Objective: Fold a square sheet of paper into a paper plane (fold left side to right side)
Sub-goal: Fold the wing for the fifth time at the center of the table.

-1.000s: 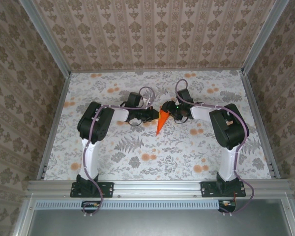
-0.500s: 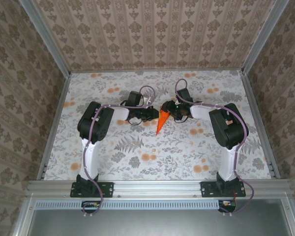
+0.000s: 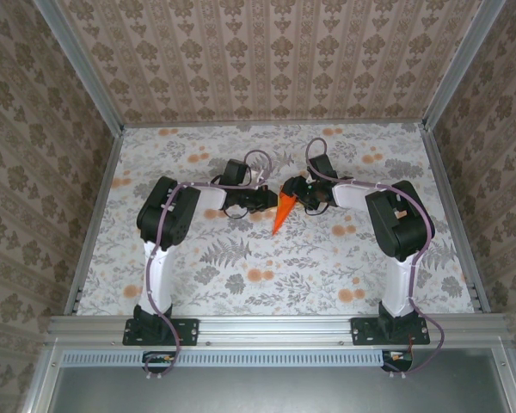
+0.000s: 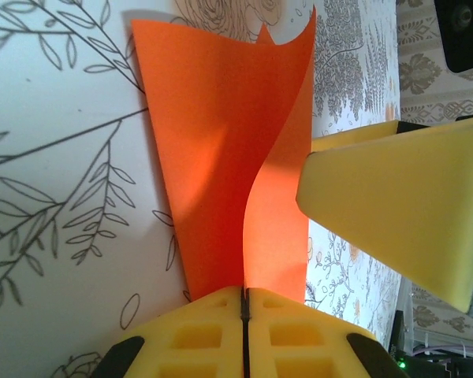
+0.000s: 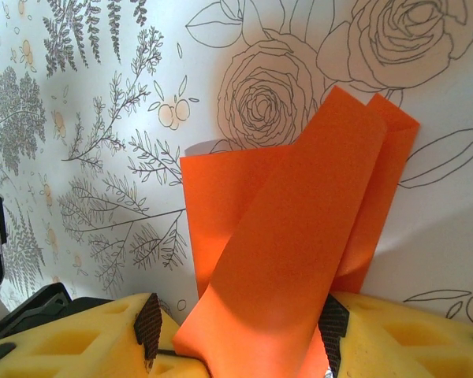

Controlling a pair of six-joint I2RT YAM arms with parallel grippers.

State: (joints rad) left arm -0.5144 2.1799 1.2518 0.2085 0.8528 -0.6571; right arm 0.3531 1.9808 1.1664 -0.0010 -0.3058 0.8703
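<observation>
- Floral-printed surface (image 3: 241, 271) carries the orange paper plane (image 3: 280, 213) near its middle, between both arms.
- Left hand (image 4: 244, 311) is clamped on the plane's edge.
- Right hand (image 5: 238, 346) has its fingers apart, with a raised flap between them.

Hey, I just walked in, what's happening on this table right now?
Two robot arms meet mid-table over a bright orange sheet of paper, already creased into a narrow pointed shape on the floral-printed table. The left tool is shut, pinching an edge of the paper, and one layer curls up off the rest. The right tool is open, its yellow fingers either side of a raised flap. The fold is not yet pressed flat.
</observation>
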